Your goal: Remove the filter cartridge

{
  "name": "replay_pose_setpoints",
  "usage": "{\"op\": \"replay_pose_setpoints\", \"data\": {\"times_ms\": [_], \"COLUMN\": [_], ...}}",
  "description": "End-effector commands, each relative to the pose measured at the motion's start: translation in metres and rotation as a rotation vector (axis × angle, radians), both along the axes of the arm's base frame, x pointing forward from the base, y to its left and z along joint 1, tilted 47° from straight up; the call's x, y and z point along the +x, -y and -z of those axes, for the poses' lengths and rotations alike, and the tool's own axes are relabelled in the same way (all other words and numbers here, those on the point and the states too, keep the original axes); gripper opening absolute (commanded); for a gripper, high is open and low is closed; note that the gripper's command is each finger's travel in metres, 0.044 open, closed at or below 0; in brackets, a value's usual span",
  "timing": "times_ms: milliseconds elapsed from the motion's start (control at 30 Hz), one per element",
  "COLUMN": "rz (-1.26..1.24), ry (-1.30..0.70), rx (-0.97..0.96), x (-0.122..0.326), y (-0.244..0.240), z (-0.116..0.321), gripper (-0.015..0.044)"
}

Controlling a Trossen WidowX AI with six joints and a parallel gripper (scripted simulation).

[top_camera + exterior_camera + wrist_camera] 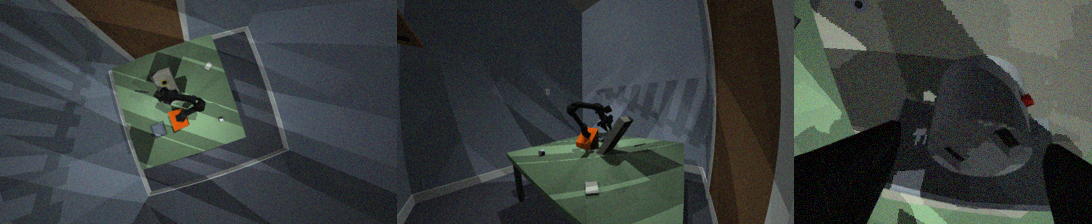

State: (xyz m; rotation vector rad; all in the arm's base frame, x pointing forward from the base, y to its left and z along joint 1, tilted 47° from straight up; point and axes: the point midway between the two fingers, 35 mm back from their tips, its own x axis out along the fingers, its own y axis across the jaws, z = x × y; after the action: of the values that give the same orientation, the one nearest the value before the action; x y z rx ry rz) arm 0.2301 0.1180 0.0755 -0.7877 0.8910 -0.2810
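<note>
Pincer point(162, 95) point(609, 129) point(975, 135) open, gripping nothing. Fingers either side of the filter cartridge point(979, 115), visible gaps to both. Cartridge is out of the leaning service panel point(171, 78) point(616, 134) point(914, 30), at the dark tray point(984, 192), slotted face visible, red tab point(1027, 100) on its side. Can't tell whether it's fully settled.

Black arm arched over, gripper point(157, 93) point(609, 130) point(973, 135) angled down, 2 fingers apart.
</note>
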Motion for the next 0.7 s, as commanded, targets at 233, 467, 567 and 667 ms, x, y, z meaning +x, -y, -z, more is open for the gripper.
{"op": "replay_pose_setpoints", "data": {"times_ms": [233,467,567,667], "rz": [-0.001,0.001,0.001,0.001], "ry": [0.002,0.003,0.003,0.003], "rx": [-0.012,-0.003,-0.003,-0.003], "x": [0.0103,0.0093,0.0093,0.0093], "y": [0.0123,0.0094,0.0094,0.0094], "z": [0.0091,0.0079,0.0079,0.0079], "gripper": [0.0305,0.0232,0.0212,0.0192]}}
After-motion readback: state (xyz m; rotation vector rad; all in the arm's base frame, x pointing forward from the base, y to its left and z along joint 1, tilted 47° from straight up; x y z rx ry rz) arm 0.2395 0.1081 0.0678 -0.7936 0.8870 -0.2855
